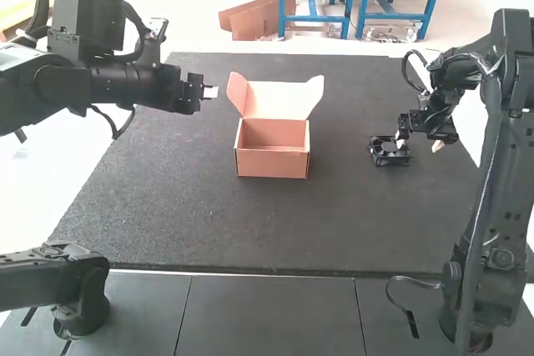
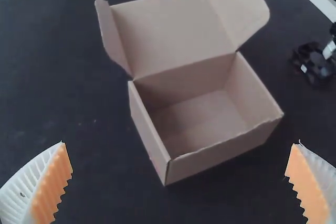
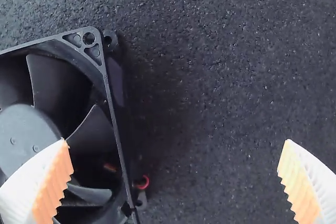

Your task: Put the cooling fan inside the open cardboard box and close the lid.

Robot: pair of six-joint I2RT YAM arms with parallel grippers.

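1. A black mat (image 1: 167,206) is lying flat, covering most of the table (image 1: 275,314).
2. Its surface is looking grainy and speckled up close in the right wrist view.
3. Dark-grey panels (image 1: 125,310) are running along the table's near edge, with seams splitting them.
4. A thin pale strip (image 1: 250,273) is edging the mat's near side.

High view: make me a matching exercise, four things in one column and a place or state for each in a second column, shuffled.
Things:
1. box
2. fan
3. left gripper
4. right gripper

Places and states:
A. open, just over the fan
B. middle of the mat, lid up
C. open, raised to the left of the box
D. on the mat, right of the box

Pairs: 1-B, 2-D, 3-C, 4-A
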